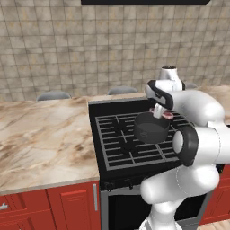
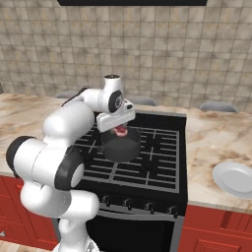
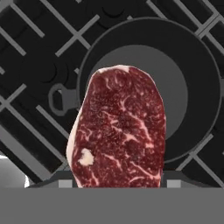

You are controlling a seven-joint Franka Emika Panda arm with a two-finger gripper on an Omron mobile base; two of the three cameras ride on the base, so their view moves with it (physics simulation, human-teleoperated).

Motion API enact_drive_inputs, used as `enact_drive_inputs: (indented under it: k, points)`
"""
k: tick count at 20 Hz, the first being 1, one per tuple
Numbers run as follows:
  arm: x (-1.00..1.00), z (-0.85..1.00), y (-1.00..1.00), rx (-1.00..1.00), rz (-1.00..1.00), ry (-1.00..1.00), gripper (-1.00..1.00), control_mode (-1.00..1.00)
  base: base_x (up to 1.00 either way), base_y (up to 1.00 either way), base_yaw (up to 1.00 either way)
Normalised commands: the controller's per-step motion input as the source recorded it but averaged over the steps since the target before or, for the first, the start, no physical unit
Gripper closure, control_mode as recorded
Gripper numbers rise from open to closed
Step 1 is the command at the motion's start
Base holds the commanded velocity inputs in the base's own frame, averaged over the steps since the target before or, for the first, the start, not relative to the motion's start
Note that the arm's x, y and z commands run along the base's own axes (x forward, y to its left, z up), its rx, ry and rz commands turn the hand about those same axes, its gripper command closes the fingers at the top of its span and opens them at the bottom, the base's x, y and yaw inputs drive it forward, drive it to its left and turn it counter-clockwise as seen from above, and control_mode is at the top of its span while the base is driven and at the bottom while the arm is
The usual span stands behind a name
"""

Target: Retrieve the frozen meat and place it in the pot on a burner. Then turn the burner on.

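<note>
Above the pot (image 3: 192, 87), the frozen meat (image 3: 120, 131) hangs clamped between the jaws of the tool (image 2: 119, 129), its marbled red face turned toward the hand camera. Seen from the base, the meat (image 1: 164, 114) shows as a small pink piece just over the pot's (image 1: 150, 128) rim, not yet lying on the grey bottom. The pot (image 2: 119, 146) stands on a burner (image 2: 147, 165) of the black range, on the grate bars, with a small ring handle at its side. Marble table (image 1: 40, 134) runs to the left of the range; a white plate (image 2: 235, 178) lies on the table to the right, well apart from the pot.
</note>
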Motion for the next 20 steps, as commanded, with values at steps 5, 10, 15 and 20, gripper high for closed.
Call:
enact_drive_inputs:
  k: [5,10,15,20]
  points:
    - [0.34,-0.17,0.02,0.00,0.00,-0.03,1.00,-1.00,0.00,0.00,0.00]
    - [0.10,-0.09,0.00,0.00,0.00,0.01,1.00,-1.00,0.00,0.00,0.00]
    - [0.00,-0.21,0.00,0.00,0.00,0.00,1.00,-1.00,0.00,0.00,0.00]
    - [0.00,-0.32,0.00,0.00,0.00,0.00,1.00,-1.00,0.00,0.00,0.00]
